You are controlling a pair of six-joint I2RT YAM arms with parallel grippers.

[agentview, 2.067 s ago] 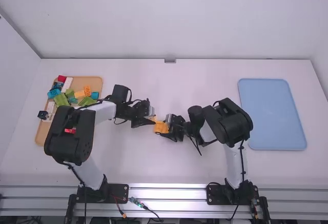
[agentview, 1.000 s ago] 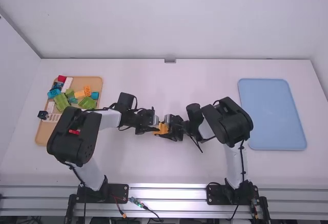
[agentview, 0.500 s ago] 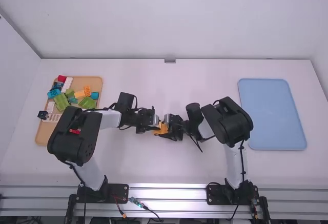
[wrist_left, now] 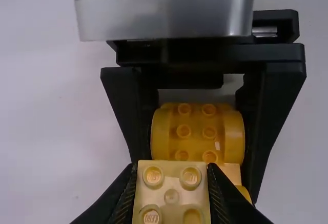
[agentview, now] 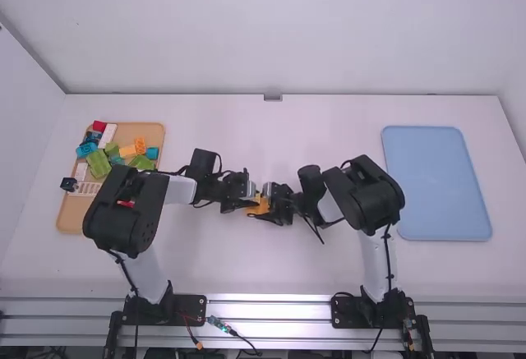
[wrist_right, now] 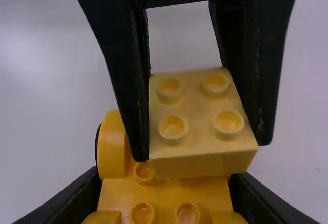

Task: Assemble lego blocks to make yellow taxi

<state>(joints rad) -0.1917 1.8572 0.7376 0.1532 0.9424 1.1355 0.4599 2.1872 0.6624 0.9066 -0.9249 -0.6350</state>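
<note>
From where I'm standing, the work is out over the middle of the table. The left gripper (wrist_left: 172, 167) pinches a pale yellow, square plastic brick (wrist_right: 193, 124) with four studs by two opposite sides. The right gripper (wrist_right: 167, 176) is clamped across a deeper yellow, studded plastic body with rounded wheel arches (wrist_right: 164, 196). The brick overlaps the body; whether it's seated, I can't tell. From there the tan tray (agentview: 69, 213) of loose blocks sits towards nine o'clock, the flat blue plastic tray (agentview: 436, 182) at three.

I'd expect both parts to be light, rigid and hard to break, but smooth enough to twist or slip if squeezed off-centre. Best take the brick by its flat walls, leaving studs and underside free, and grip the body low across its sides so it can bear the push.
</note>
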